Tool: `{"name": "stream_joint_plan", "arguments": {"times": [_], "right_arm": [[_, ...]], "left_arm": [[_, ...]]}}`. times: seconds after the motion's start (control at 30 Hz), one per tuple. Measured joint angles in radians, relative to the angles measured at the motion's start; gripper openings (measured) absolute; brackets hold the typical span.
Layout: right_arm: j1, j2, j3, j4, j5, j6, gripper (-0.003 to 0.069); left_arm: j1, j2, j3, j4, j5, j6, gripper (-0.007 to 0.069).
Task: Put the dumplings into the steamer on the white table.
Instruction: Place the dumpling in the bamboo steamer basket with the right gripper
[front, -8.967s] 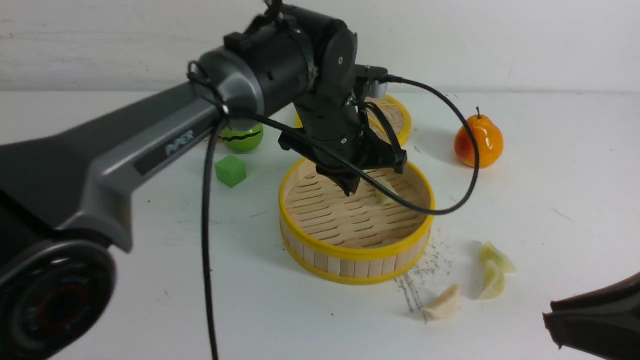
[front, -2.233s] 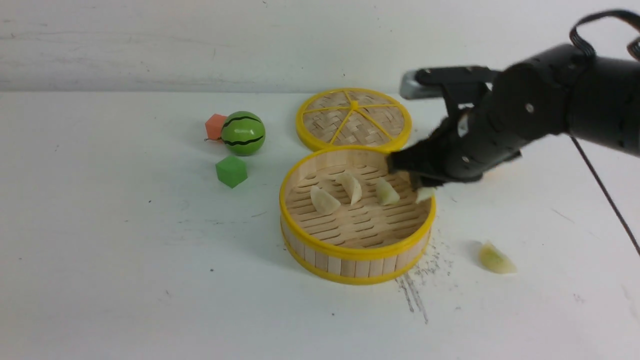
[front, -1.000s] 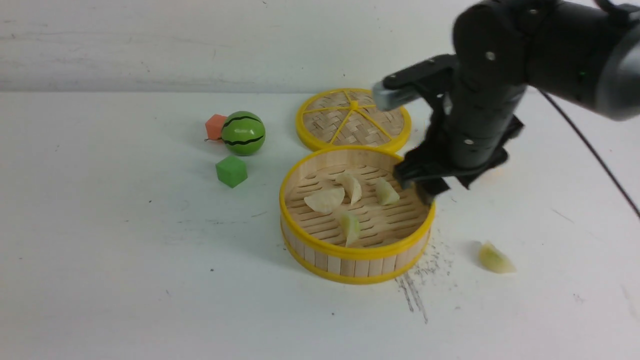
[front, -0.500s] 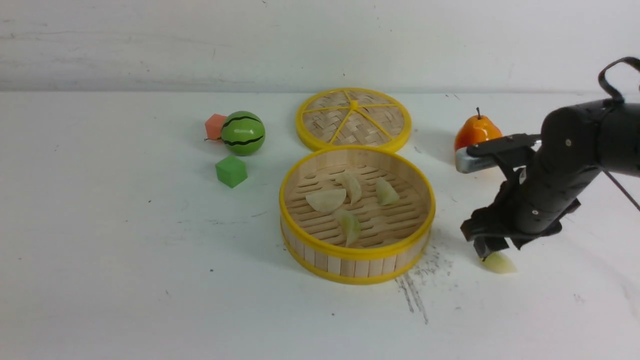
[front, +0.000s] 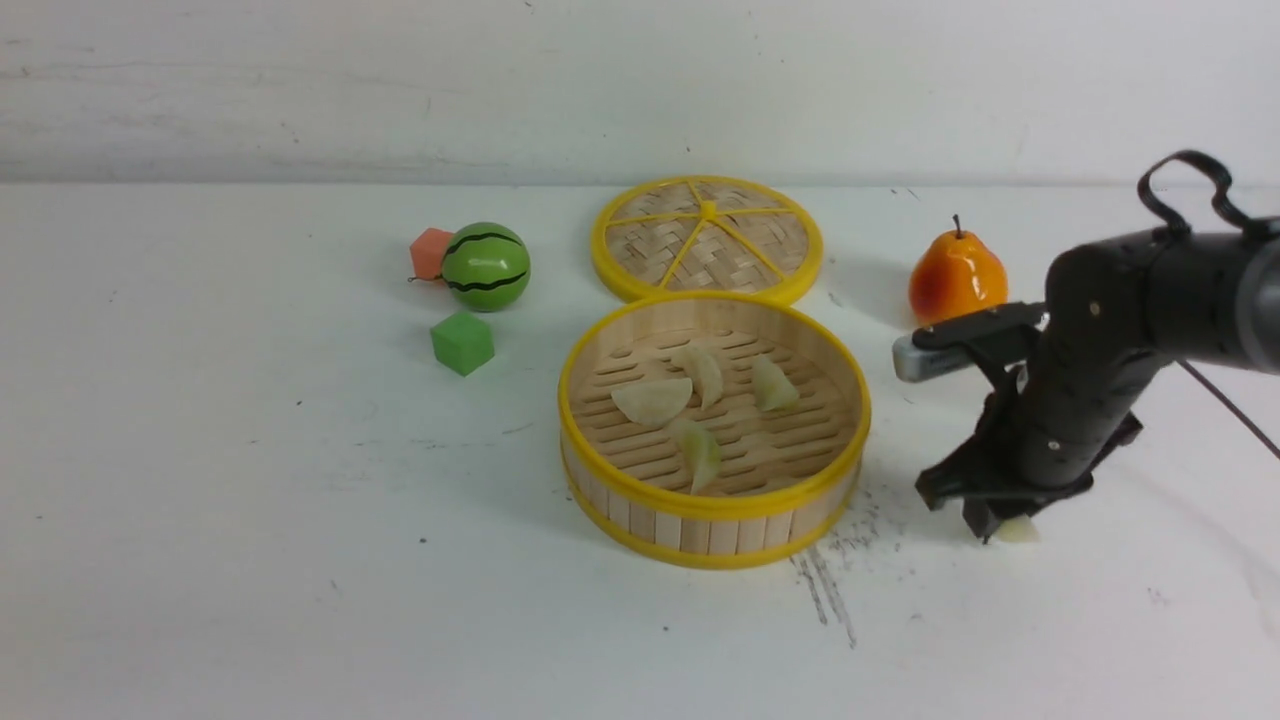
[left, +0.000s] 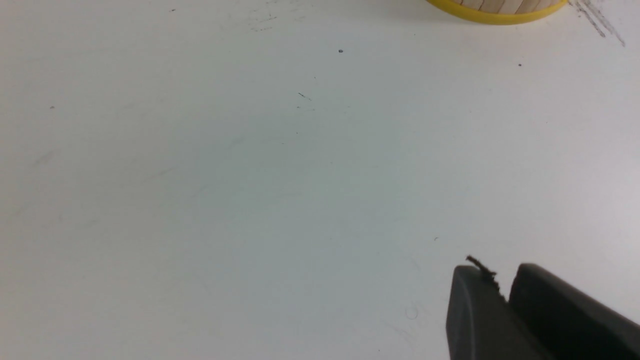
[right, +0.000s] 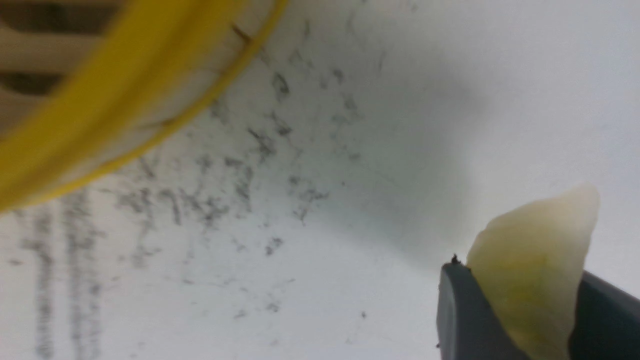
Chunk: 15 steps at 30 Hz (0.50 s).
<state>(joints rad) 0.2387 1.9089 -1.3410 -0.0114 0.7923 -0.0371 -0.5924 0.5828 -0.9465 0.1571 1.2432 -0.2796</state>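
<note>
Right wrist view, right hand (right: 522, 320) pinching a dumpling (right: 537, 240) near the steamer (right: 90, 125), left hand (left: 505, 287) partly open, empty

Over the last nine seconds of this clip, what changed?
The left gripper withdrew from over the steamer, which went from one dumpling to four. The right gripper dropped the fourth dumpling in, swung right and down, and closed around the last dumpling on the table. Steamer, lid, watermelon, pear and green cube stayed put.

Steamer (front: 700, 528) wall blocks the right gripper's (front: 992, 528) level path; open above. Four dumplings (front: 652, 399) occupy the floor's centre-left and back right; the front right portion appears free.
</note>
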Motion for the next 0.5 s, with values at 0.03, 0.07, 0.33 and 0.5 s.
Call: {"name": "stream_joint_plan", "arguments": {"times": [0.03,0.07,0.33,0.5], "right_arm": [[0.003,-0.004,-0.006,0.0,0.004,0.0,0.0204],[0.034,-0.032,-0.058,0.011,0.038,-0.001,0.0204],[0.233,-0.019,-0.283,0.047,0.056,-0.003,0.0204],[0.274,0.085,-0.296,0.049,-0.02,0.046,0.0204]], "left_arm": [[0.0,0.0,0.0,0.0,0.0,0.0,0.0099],[0.0,0.0,0.0,0.0,0.0,0.0,0.0101],[0.0,0.0,0.0,0.0,0.0,0.0,0.0102],[0.0,-0.001,0.0,0.0,0.0,0.003,0.011]]}}
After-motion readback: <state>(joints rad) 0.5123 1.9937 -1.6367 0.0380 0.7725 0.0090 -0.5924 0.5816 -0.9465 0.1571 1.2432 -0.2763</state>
